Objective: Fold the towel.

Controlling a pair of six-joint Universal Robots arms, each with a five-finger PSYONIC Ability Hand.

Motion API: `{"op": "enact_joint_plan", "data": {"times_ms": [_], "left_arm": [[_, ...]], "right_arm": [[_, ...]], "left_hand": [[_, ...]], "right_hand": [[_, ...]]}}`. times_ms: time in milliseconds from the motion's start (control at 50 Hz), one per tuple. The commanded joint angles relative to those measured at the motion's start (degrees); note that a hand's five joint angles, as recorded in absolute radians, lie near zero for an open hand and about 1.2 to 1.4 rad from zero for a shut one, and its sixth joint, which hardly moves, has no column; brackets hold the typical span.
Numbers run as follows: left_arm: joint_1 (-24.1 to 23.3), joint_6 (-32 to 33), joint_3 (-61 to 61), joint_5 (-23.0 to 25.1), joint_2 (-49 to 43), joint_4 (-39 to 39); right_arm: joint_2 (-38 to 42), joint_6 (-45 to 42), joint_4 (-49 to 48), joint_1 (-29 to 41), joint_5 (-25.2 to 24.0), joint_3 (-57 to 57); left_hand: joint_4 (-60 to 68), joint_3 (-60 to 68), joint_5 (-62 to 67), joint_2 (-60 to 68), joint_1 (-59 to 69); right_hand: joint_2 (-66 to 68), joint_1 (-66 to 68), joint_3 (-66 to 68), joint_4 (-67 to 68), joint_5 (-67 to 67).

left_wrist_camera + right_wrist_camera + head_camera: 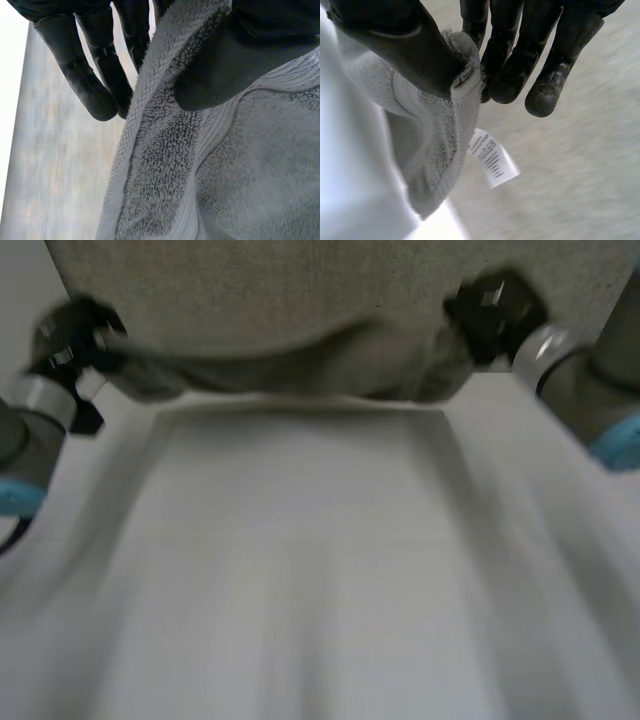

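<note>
Grey terry towel (300, 300) stretches between the two hands across the far side of the head view, raised off the white table (300, 570). Its lower edge sags in loose folds between them. The left hand (75, 335) holds the towel at its left end and the right hand (495, 315) holds it at its right end.

In the left wrist view the thumb (220, 70) lies flat on the towel's face, just inside the thicker hem band. The fingers (95, 85) are on the other side of the cloth. Two of them stick out nearly straight past the hem edge, and another runs behind the towel opposite the thumb, so the cloth is pinched between thumb and fingers. The towel hangs down from that pinch, and the table is well below it.

In the right wrist view the thumb (405, 45) presses a bunched corner of the towel against the nearest of the fingers (520, 70). The outer fingers reach past the corner and touch no cloth. The rest of the towel drops away beneath the thumb. A white label (492, 160) with printed lines sticks out from the hem just below the pinched corner.
</note>
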Motion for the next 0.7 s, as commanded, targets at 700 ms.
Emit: {"op": "enact_joint_plan", "data": {"times_ms": [700], "left_arm": [[15.6, 13.2, -45.3, 28.2, 29.1, -8.2]], "right_arm": [[-33.7, -16.6, 8.2, -23.9, -16.2, 48.2]], "left_hand": [[-6.9, -8.4, -14.7, -6.6, -1.8]], "right_hand": [[4.2, 3.4, 3.2, 3.3, 3.0]]}}
